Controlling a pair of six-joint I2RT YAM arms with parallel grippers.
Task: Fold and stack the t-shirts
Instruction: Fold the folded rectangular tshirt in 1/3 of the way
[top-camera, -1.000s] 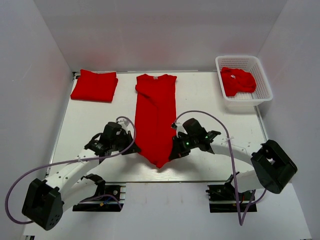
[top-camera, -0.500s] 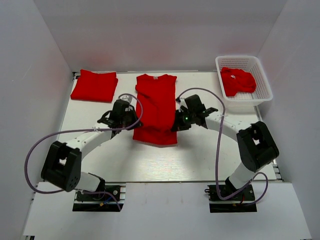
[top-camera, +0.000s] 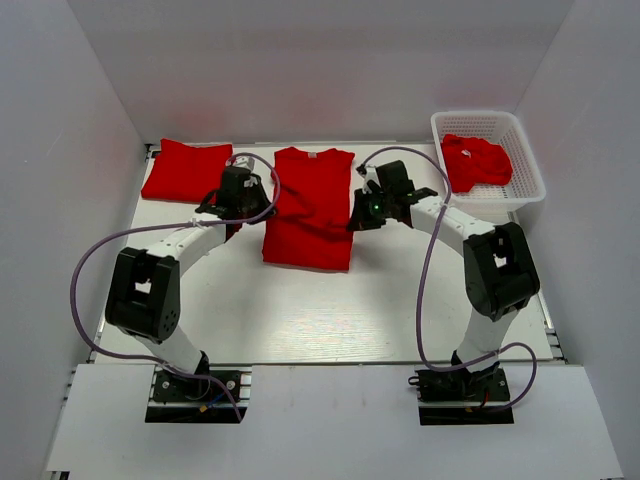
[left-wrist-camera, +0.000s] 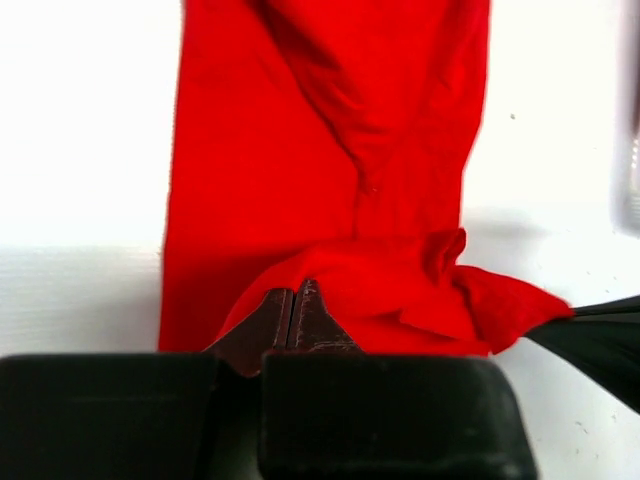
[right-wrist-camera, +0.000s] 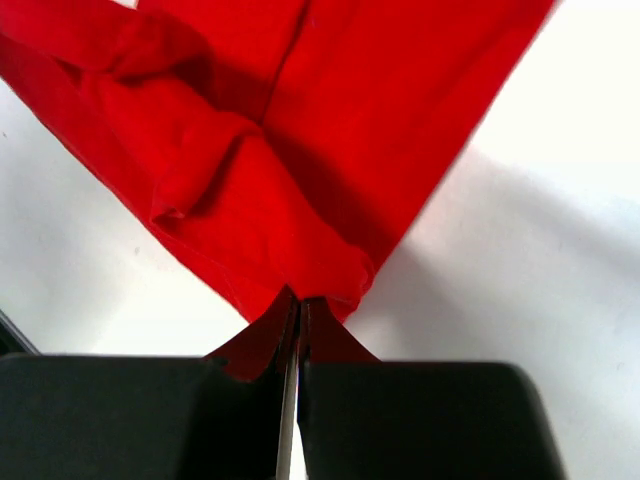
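The half-folded t-shirt lies flat on the worktop between the two grippers, its lower part doubled back over itself; the left gripper pinches one bunched hem corner, the right gripper pinches the opposite corner; a folded t-shirt lies just outside the left gripper; a crumpled t-shirt sits in the basket outside the right gripper.

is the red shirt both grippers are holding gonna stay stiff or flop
Probably floppy: the middle t-shirt bunches and sags where the left gripper and right gripper pinch it. Likely light too, since two small pinches hold its edge up.
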